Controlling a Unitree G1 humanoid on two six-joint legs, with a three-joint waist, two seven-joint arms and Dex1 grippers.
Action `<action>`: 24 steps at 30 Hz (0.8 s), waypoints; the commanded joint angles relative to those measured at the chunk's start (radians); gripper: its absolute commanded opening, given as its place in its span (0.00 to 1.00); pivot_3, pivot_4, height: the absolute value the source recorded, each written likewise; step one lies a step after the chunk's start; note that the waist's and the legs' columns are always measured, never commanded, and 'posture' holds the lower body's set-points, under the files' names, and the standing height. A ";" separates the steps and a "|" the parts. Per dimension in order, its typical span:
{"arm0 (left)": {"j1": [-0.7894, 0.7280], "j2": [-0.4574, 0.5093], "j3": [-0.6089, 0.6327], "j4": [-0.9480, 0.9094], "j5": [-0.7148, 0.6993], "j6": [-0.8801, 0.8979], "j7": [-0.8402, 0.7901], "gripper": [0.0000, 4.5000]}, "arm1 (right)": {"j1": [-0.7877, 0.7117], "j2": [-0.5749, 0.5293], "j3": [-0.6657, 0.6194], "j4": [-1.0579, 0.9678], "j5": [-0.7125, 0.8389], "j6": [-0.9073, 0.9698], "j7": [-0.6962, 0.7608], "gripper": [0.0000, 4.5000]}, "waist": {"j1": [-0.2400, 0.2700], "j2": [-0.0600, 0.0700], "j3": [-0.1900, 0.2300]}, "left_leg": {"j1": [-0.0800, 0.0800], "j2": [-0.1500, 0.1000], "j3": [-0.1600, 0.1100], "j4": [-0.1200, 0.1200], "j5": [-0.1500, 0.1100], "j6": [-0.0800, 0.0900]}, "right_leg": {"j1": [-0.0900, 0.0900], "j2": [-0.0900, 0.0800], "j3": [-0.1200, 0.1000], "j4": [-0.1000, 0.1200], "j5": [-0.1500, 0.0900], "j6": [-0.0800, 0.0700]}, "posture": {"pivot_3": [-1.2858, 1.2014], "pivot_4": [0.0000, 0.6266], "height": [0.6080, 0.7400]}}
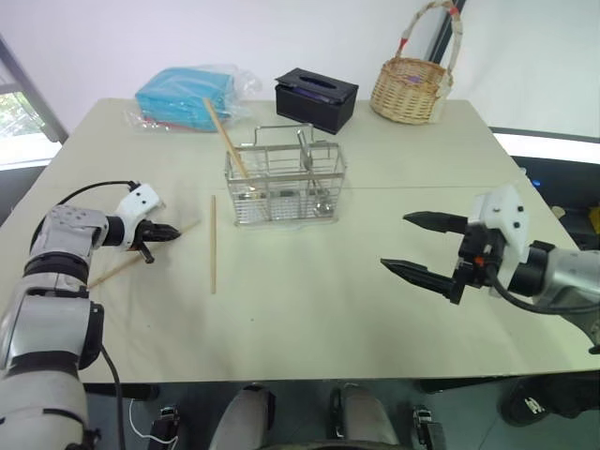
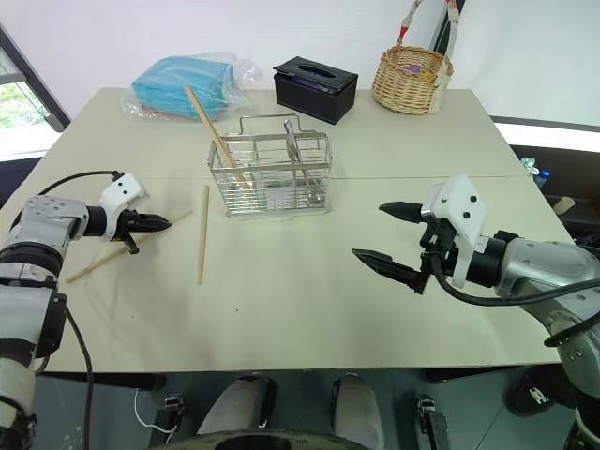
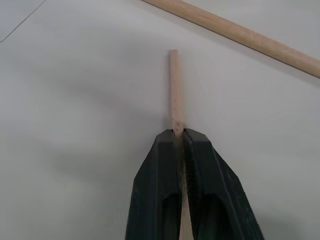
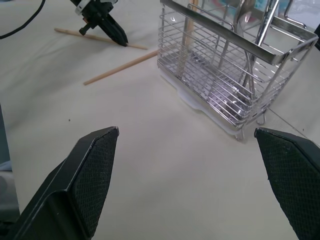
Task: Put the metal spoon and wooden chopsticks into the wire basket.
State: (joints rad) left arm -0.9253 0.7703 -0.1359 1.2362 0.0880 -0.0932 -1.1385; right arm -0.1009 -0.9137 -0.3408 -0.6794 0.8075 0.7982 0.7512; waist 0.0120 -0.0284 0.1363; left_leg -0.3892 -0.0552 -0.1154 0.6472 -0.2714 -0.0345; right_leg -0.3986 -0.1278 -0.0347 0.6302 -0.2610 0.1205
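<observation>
A: In the head view, where did the left gripper (image 1: 167, 232) stand?

B: Low at the table (image 1: 309, 319), on the robot's left, its fingers pinched together on one of the wooden chopsticks (image 1: 128, 265), which lay slanting on the tabletop. I judged it had gone low and level so the thin stick could be nipped off the surface.

A: And the other sticks?

B: A second chopstick (image 1: 213, 245) lay flat just beside the wire basket (image 1: 284, 184), and a third one (image 1: 227, 140) leaned in the basket's left compartment, its top sticking out above the rim. The metal spoon (image 1: 317, 184) seemed to stand in the right compartment already, though the wires made it hard to be sure.

A: What of the right gripper (image 1: 424, 245)?

B: It hung above the table well to the right, spread wide and holding nothing, probably parked clear of the basket.

A: Did the left wrist view agree?

B: Yes. The black fingers (image 3: 155, 185) were closed on the stick near its end, a short length poking out past the tips, with the second chopstick crossing beyond.

A: And the right wrist view?

B: Its two fingers (image 4: 85, 180) stood far apart, framing the basket and the left gripper across the table.

A: How far along, then?

B: Partly done, I'd say: two sticks were not yet in the basket.
</observation>
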 commanded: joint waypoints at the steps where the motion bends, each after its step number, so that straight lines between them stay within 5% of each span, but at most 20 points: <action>1: -0.019 0.011 0.029 -0.003 0.004 0.000 0.042 0.00 | -0.013 -0.003 0.000 -0.014 0.000 -0.028 0.007 1.00 | 0.000 0.000 0.000 | 0.000 0.000 0.000 0.000 0.000 0.000 | 0.000 0.000 0.000 0.000 0.000 0.000 | 0.52 0.24 0.40; 11: -0.225 0.056 0.382 -0.087 -0.246 0.079 0.441 0.00 | -0.039 0.012 0.039 0.028 -0.038 -0.082 0.016 1.00 | 0.001 -0.013 0.005 | -0.003 0.000 -0.001 0.000 0.000 0.000 | -0.003 0.000 -0.001 0.000 0.001 0.002 | 0.52 0.24 0.40; 16: -0.378 -0.035 0.574 -0.278 -0.471 0.224 0.549 0.00 | -0.049 0.026 0.052 0.021 -0.034 -0.100 0.019 1.00 | 0.003 -0.012 0.005 | -0.003 -0.003 0.000 0.000 0.000 0.000 | -0.002 -0.003 -0.002 -0.001 0.002 0.004 | 0.52 0.24 0.40; 24: -0.360 -0.268 0.501 -0.615 -0.546 0.362 0.567 0.00 | -0.064 0.046 0.064 0.033 -0.041 -0.118 0.021 1.00 | 0.000 -0.011 0.006 | -0.001 -0.005 -0.001 0.002 0.000 -0.001 | 0.003 -0.005 -0.003 -0.001 0.003 0.007 | 0.52 0.24 0.40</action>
State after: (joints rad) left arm -1.2859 0.5070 0.3838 0.6878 -0.4425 0.2578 -0.5664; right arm -0.1512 -0.8752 -0.2713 -0.6415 0.7675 0.7063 0.7742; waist 0.0120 -0.0389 0.1422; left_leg -0.3896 -0.0599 -0.1165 0.6494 -0.2710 -0.0353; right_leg -0.3954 -0.1326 -0.0380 0.6289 -0.2580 0.1275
